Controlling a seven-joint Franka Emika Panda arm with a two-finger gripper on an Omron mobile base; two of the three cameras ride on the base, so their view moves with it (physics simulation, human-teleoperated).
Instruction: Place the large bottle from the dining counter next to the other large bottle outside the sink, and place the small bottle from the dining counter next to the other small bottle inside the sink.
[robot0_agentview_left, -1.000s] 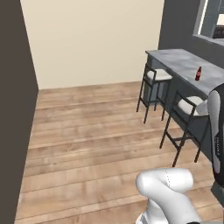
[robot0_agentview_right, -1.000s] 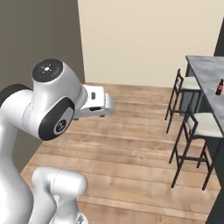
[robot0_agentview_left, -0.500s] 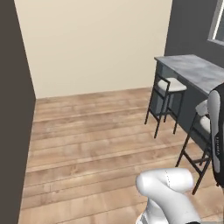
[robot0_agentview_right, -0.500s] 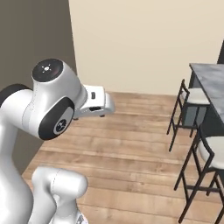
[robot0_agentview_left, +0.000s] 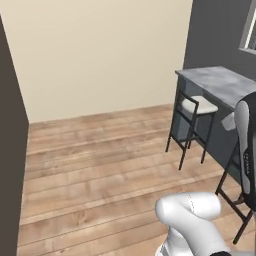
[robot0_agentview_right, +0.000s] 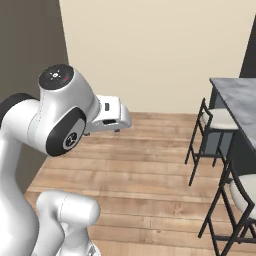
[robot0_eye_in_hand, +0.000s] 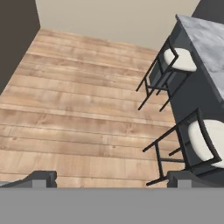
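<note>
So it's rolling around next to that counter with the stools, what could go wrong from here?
The nearer stool stands close beside the arm, so the base or arm might clip its thin black legs while driving. The far stool also stands out from the dining counter, which could block a close approach. The fingers are open and hold nothing, so no bottle can be dropped yet.

No text, label, brand, number or sign can be read anywhere except the faint FRANKA on the arm: the bench (robot0_agentview_left: 220, 82) top is plain veined marble, and the stools (robot0_eye_in_hand: 175, 65), walls and floor carry no writing.
</note>
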